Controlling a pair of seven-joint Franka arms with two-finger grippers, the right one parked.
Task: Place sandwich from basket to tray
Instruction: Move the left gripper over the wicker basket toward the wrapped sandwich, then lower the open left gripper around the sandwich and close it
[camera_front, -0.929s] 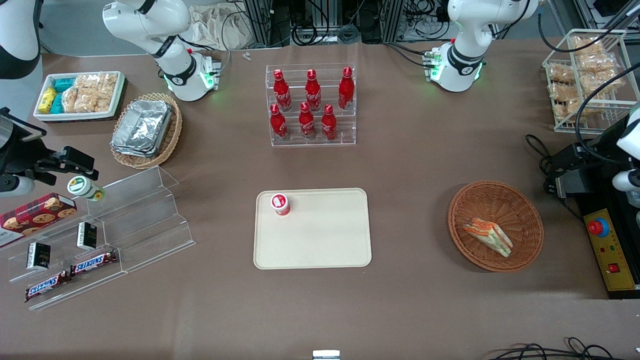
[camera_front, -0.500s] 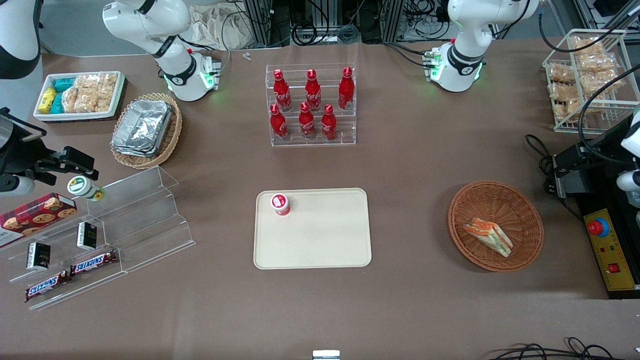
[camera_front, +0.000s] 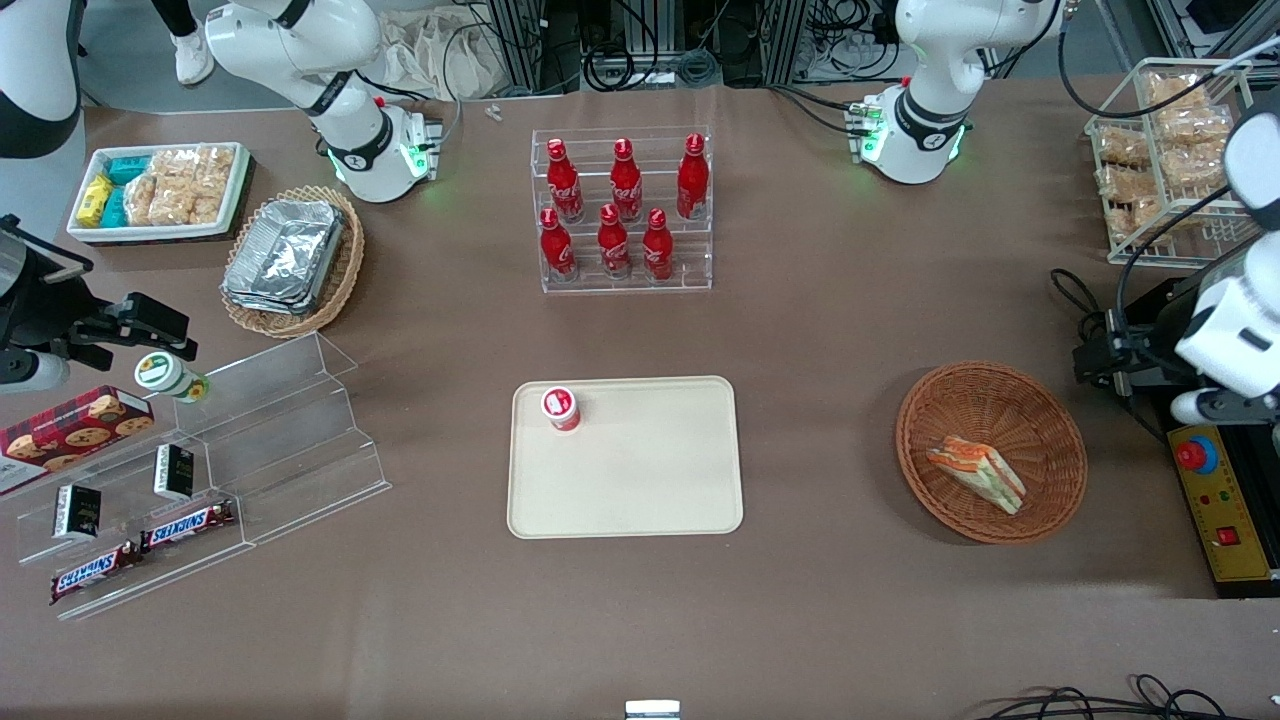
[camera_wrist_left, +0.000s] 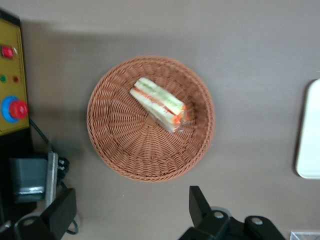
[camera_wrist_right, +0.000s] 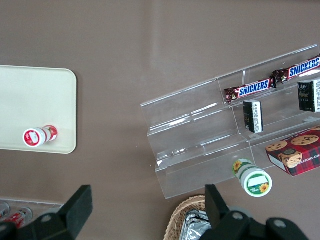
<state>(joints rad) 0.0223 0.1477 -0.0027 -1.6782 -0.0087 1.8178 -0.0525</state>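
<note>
Arm motion is what changed: I've lowered the gripper (camera_wrist_left: 131, 216) to hover above the basket (camera_front: 1050, 420) (jaws spread wide, empty), with the sandwich (camera_front: 976, 472) untouched inside and the tray (camera_front: 650, 480) waiting.

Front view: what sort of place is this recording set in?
Likely a robotics lab staged as a snack shop: cola bottles on a clear rack, Snickers bars on acrylic shelving, cable clutter. The open gripper hangs above the basket holding the sandwich.
</note>
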